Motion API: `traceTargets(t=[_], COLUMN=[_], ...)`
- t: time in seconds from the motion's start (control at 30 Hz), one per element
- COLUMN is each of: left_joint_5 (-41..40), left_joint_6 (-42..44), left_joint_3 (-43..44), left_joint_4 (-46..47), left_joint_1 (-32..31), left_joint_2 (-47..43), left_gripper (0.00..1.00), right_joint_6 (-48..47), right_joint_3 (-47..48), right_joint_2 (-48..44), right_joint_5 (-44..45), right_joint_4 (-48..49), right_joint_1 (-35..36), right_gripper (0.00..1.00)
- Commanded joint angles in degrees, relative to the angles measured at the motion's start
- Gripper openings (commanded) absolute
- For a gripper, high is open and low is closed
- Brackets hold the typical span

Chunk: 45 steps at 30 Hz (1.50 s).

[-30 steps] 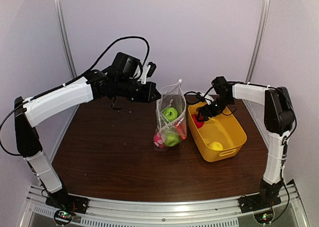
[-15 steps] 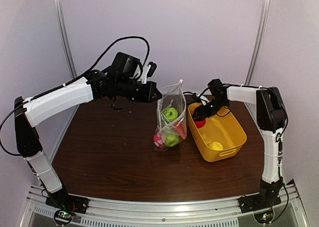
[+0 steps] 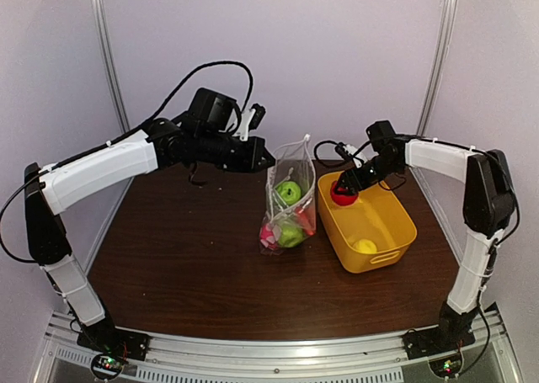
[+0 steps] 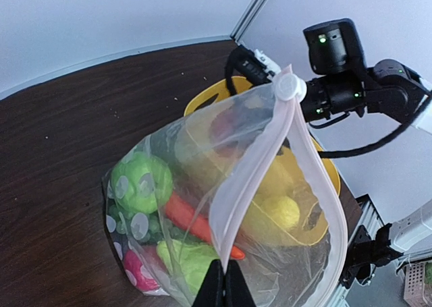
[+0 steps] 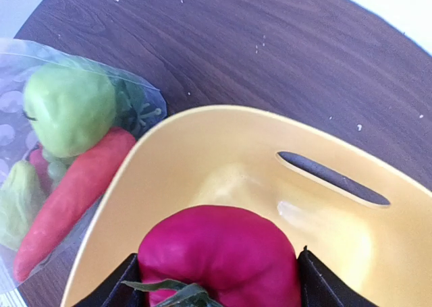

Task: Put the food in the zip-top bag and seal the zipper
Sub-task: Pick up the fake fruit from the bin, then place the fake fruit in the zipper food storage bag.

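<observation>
At right wrist, hand (image 5: pixel 219 281) gripping red food (image 5: pixel 216 246)

soft, even light from above with faint shadows, pale glare on the zip-top bag (image 4: pixel 270 185), a dull sheen on the table (image 3: pixel 194 273), the overhead view slightly blurry.

The left end effector (image 3: pixel 265 158) is pinching the top of the clear bag (image 3: pixel 292 166) standing on the worktop (image 3: pixel 185 257) with green and pink toys (image 3: pixel 289 192) inside, while the right end effector (image 3: pixel 344 188) is gripping a red toy (image 3: pixel 341 195) over the yellow basket (image 3: pixel 386 231).
</observation>
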Motion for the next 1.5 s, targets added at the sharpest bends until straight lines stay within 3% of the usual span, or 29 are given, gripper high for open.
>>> traceTargets(t=[0.0, 0.3, 0.57, 0.8, 1.1, 1.3, 1.47], left_joint_5=[0.85, 0.77, 1.77, 2.32, 2.49, 2.19, 1.95], left_joint_6=[-0.23, -0.35, -0.96, -1.25, -1.37, -1.35, -1.35], left_joint_3=[-0.85, -1.24, -0.77, -0.46, -0.74, -1.02, -1.07], left_joint_4=[3.12, 3.75, 4.63, 4.63, 4.48, 4.37, 4.54], left_joint_1=[0.35, 0.38, 0.37, 0.35, 0.37, 0.38, 0.34], left_joint_2=[-0.55, -0.33, 0.59, 0.54, -0.17, -0.46, -0.16], left_gripper=[0.00, 0.00, 0.00, 0.00, 0.00, 0.00, 0.00], right_joint_6=[-1.12, 0.93, -1.61, -3.35, -4.15, -4.34, -3.13], right_joint_3=[-2.42, -2.62, 1.08, 6.97, 10.60, 10.01, 11.64], right_joint_2=[-6.86, -21.16, -27.23, -23.59, -18.17, -17.92, -19.96], right_joint_5=[1.06, -12.97, -20.62, -14.71, -4.82, 0.22, -0.70], right_joint_4=[0.17, -1.09, -1.30, -4.12, -5.52, -6.12, -5.79], right_joint_1=[-0.18, 0.60, 10.24, 17.85, 19.93, 20.63, 20.60], right_gripper=[0.54, 0.55, 0.56, 0.56, 0.57, 0.79, 0.84])
